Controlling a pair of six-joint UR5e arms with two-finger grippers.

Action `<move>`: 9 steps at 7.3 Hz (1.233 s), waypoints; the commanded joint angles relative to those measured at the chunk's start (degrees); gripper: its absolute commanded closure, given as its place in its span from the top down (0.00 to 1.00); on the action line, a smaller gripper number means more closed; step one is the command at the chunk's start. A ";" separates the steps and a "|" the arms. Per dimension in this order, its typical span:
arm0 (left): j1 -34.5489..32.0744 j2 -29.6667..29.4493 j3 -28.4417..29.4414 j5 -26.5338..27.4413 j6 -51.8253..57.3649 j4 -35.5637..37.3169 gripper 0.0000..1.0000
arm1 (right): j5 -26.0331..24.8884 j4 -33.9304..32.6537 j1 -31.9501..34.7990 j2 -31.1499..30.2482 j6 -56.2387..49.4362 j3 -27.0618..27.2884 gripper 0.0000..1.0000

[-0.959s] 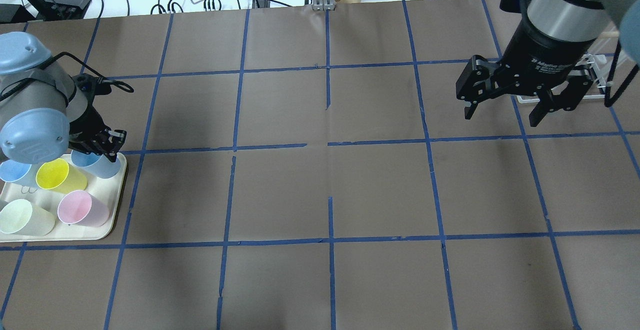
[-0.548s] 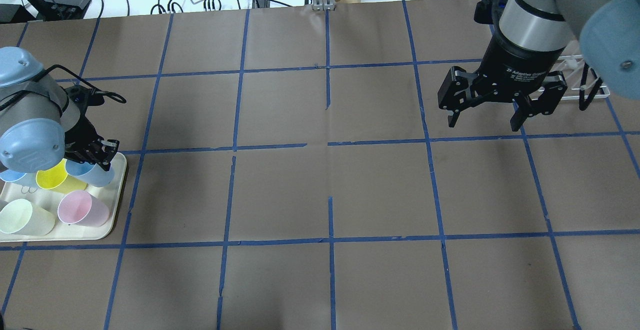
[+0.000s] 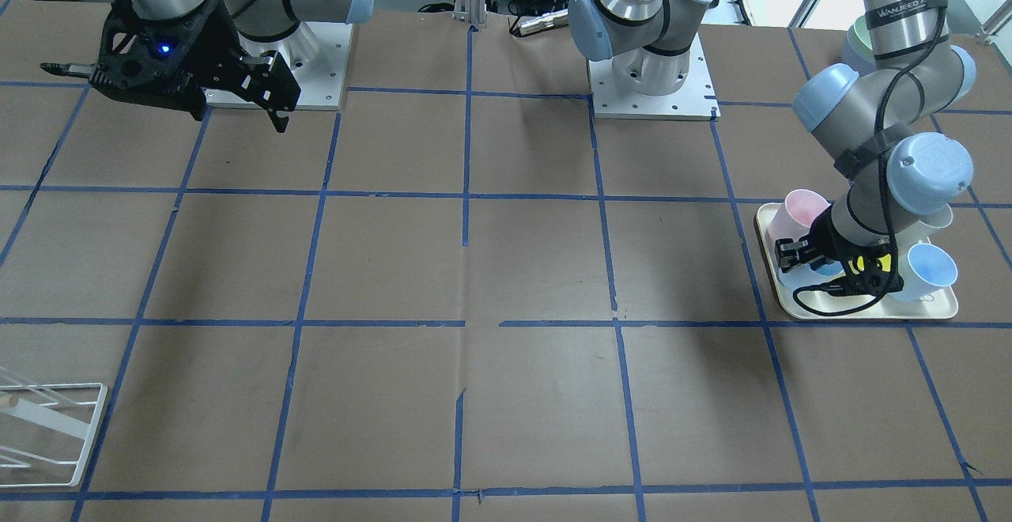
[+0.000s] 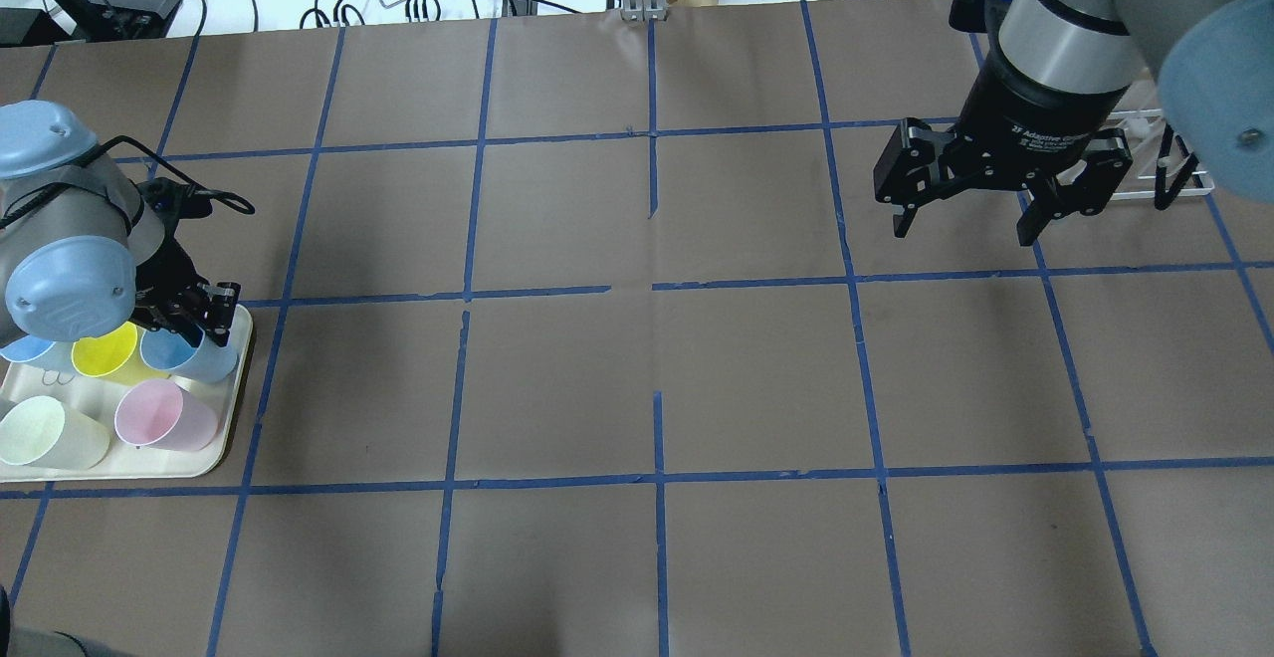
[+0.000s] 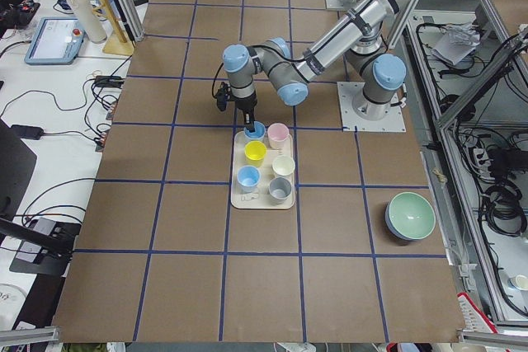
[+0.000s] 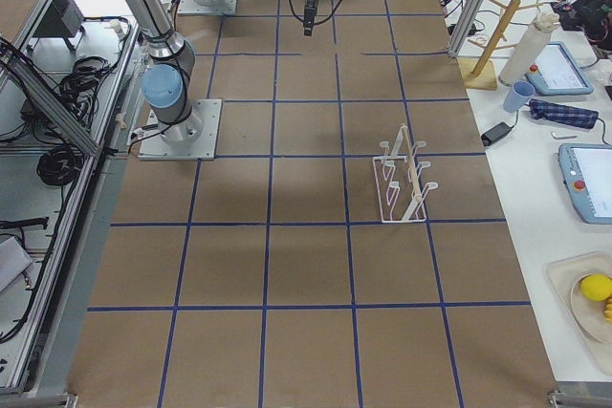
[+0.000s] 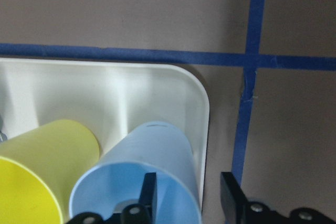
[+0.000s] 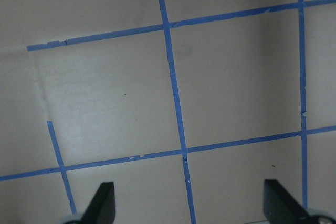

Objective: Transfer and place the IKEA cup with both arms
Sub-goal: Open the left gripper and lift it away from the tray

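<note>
The sky-blue IKEA cup [image 4: 191, 354] stands upright at the far right corner of the cream tray [image 4: 231, 408]; it also shows in the left wrist view [image 7: 157, 156] and in the left side view [image 5: 254, 130]. My left gripper [image 4: 204, 315] is open over the cup's rim. In the left wrist view [image 7: 188, 183] one finger is inside the cup and the other outside its wall, with a gap on both sides. My right gripper [image 4: 962, 231] is open and empty, high above the far right of the table.
The tray also holds a yellow cup [image 4: 105, 350], a pink cup [image 4: 164, 414], a cream cup [image 4: 40, 432], a paler blue cup [image 4: 22, 348] and a grey cup [image 5: 279, 191]. A white wire rack [image 6: 402, 179] stands at the right. A green bowl [image 5: 410, 216] sits near the left arm's base.
My left gripper has set the blue cup down on the tray and opened to let it go. My right gripper has moved left, still open.
</note>
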 commanded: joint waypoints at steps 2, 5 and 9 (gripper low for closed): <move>-6.50 3.09 11.00 -0.24 -5.82 -15.56 1.00 | -0.39 -0.40 -0.62 0.02 0.08 0.06 1.00; -17.21 4.68 24.46 -1.72 -20.66 -32.29 1.00 | -0.31 -0.40 -1.68 -0.06 -0.01 0.06 1.00; -26.56 8.71 29.25 -7.45 -25.37 -36.21 1.00 | -0.04 -0.14 -1.41 -0.76 -0.79 0.15 1.00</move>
